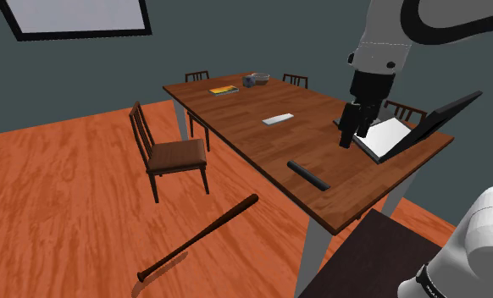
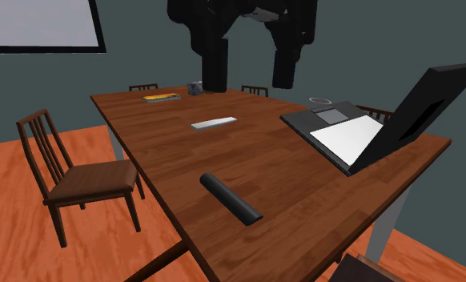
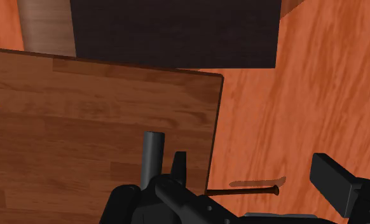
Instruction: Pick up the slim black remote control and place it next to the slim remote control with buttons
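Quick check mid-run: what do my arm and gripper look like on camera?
The arm is made of smooth, rounded white shells with dark bands at the joints. The gripper is all black, with two blocky, squared-off fingers.

the shoulder view looks down from high beside the stand (image 1: pixel 368 254) at its lower right, taking in the whole table (image 1: pixel 253 144) and the floor (image 1: pixel 67 186) at mid range. the second exterior view sits low and close at that table's near end, sharing the black remote (image 2: pixel 231 198) and laptop (image 2: pixel 359 132). the wrist view looks steeply down at the table's corner, sharing the bat (image 3: pixel 253 186) with the shoulder view.
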Available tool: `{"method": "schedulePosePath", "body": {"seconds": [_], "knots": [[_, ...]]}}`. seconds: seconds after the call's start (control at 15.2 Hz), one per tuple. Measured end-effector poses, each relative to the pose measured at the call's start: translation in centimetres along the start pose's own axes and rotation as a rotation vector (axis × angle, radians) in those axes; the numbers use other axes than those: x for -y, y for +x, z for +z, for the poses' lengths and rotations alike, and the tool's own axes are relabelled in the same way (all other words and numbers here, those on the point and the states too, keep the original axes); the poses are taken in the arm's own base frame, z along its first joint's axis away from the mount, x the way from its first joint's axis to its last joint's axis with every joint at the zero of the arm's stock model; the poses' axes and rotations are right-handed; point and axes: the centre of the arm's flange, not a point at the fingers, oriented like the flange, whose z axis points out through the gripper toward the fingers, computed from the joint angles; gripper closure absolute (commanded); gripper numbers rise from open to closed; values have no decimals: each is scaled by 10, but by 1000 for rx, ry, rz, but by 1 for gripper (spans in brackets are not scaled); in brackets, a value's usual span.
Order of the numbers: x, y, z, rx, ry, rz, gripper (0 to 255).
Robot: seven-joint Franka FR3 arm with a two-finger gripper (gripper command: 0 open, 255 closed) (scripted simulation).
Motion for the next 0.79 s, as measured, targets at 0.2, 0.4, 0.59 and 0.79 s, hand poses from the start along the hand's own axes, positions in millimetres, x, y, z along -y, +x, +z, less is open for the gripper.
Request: {"method": "schedulePosePath", "body": {"seconds": [0.2, 0.4, 0.59, 0.79], "knots": [[-3, 11, 12, -1, -9, 11, 0], [-13, 34, 39, -5, -29, 36, 0], [-25, 57, 64, -10, -50, 62, 0], [-35, 79, 91, -15, -72, 89, 0]]}}
